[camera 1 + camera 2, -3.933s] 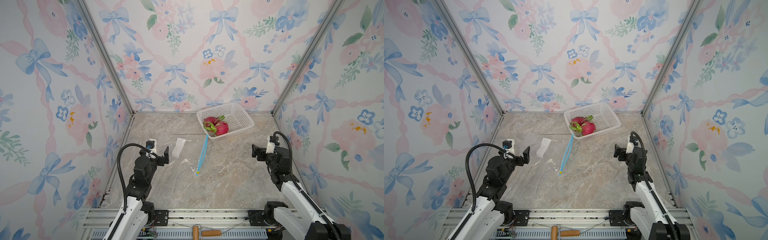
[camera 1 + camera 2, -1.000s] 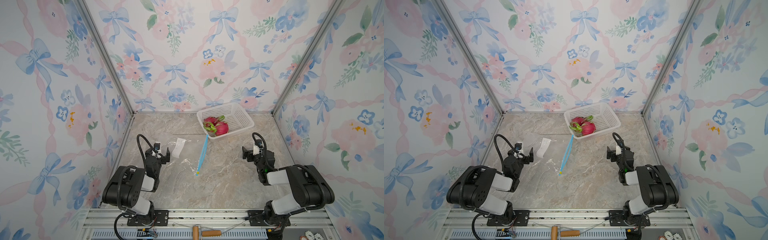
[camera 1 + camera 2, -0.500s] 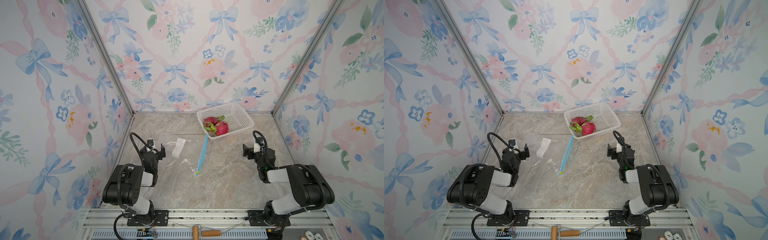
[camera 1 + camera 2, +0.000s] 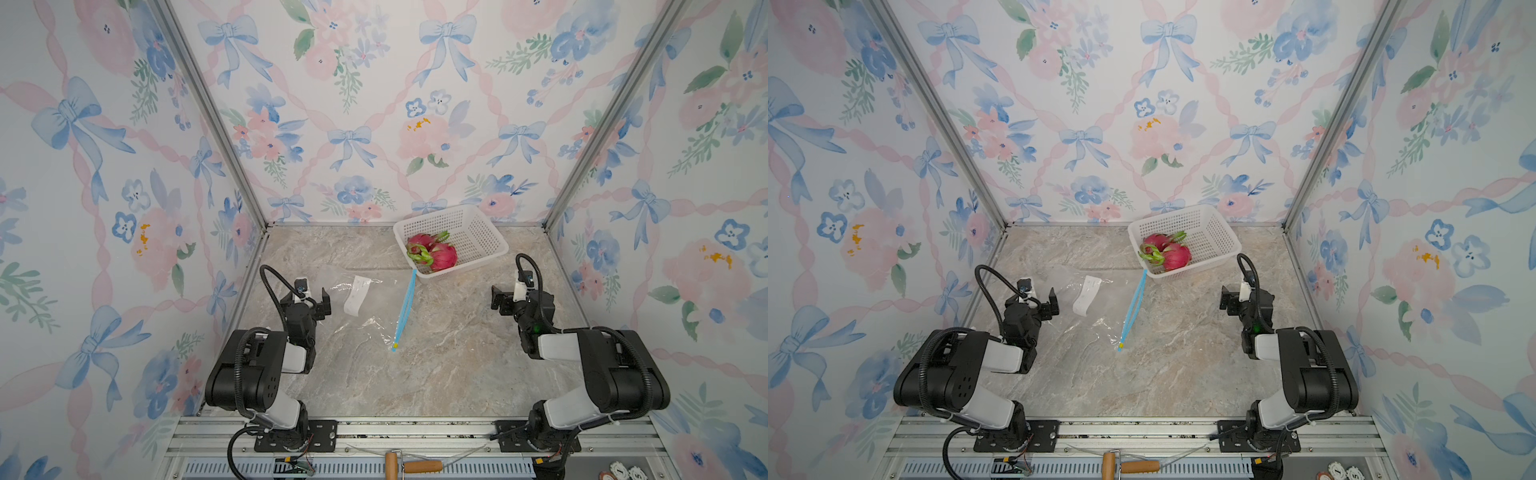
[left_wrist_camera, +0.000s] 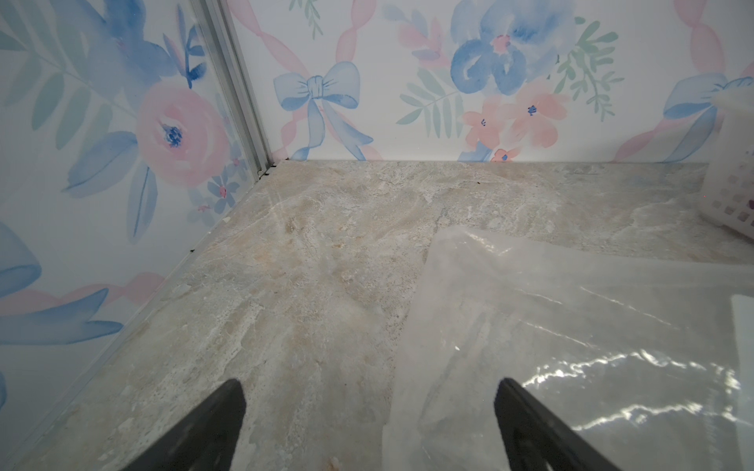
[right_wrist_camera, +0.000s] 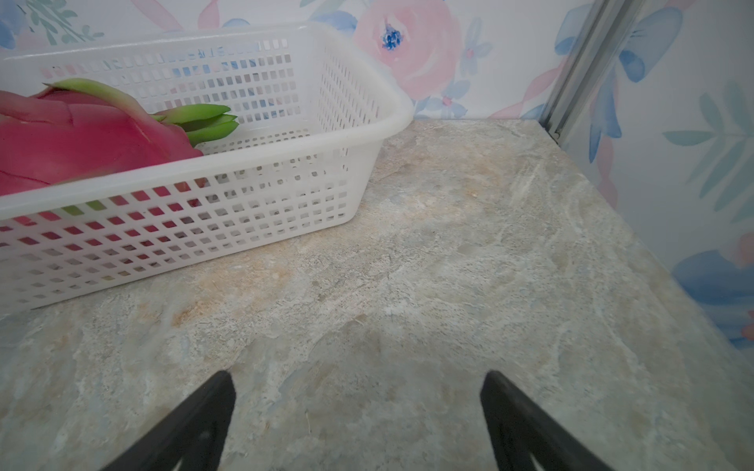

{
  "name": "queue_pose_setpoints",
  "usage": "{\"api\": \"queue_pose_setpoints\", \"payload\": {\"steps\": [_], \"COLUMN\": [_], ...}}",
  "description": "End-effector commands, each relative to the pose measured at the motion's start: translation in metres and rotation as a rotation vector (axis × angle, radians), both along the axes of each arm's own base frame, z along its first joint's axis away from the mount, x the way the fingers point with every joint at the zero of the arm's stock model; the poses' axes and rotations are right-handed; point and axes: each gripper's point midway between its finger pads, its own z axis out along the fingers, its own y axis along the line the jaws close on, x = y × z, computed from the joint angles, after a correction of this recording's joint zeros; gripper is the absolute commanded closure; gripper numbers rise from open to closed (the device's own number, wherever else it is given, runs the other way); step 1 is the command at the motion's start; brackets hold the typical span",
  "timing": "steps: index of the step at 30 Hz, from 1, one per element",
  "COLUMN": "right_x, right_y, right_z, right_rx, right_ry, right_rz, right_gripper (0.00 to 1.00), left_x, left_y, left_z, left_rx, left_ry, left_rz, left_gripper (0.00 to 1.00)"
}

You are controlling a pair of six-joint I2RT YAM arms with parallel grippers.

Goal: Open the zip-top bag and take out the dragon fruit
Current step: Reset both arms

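The left gripper [image 5: 367,393] hung just above the table [image 4: 436,374] with its jaws spread wide and nothing between them. One finger sat over the near corner of the zip-top bag [image 4: 365,309], though whether it touched the plastic could not be told. The right gripper [image 6: 355,379] was likewise apart and empty over bare marble, facing the white basket [image 4: 478,245]. Both arms were folded low at their own sides, which read as a parked pose rather than a reach. The bag lay flat and slack between them, its white label [image 4: 357,296] facing up. Its blue zip strip [image 4: 405,309] ran from the basket's near corner to the yellow tab [image 4: 395,345], and the bag looked empty. The dragon fruit [image 4: 442,255] lay in the basket beside a second one, well apart from either gripper, so the removal seemed already done.
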Motion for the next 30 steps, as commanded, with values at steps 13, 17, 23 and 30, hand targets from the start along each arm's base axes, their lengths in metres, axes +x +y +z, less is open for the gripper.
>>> {"api": "queue_pose_setpoints", "payload": {"steps": [13, 17, 23, 30], "right_x": [0.003, 0.003, 0.003, 0.003], "right_y": [0.004, 0.003, 0.004, 0.004], "right_z": [0.002, 0.002, 0.002, 0.002], "right_rx": [-0.044, -0.047, -0.048, -0.048], "right_ry": [0.001, 0.0, 0.001, 0.001], "right_rz": [-0.027, -0.03, -0.028, -0.029], "right_gripper": [0.04, 0.04, 0.04, 0.04], "left_x": [0.008, 0.008, 0.008, 0.008], "left_y": [-0.019, -0.02, -0.02, -0.02], "left_z": [-0.001, 0.0, -0.001, -0.001], "left_rx": [-0.031, -0.031, -0.03, -0.031], "left_ry": [0.016, 0.015, 0.016, 0.018], "left_rz": [-0.163, -0.164, -0.163, -0.165], "left_gripper": [0.02, 0.02, 0.02, 0.02]}}
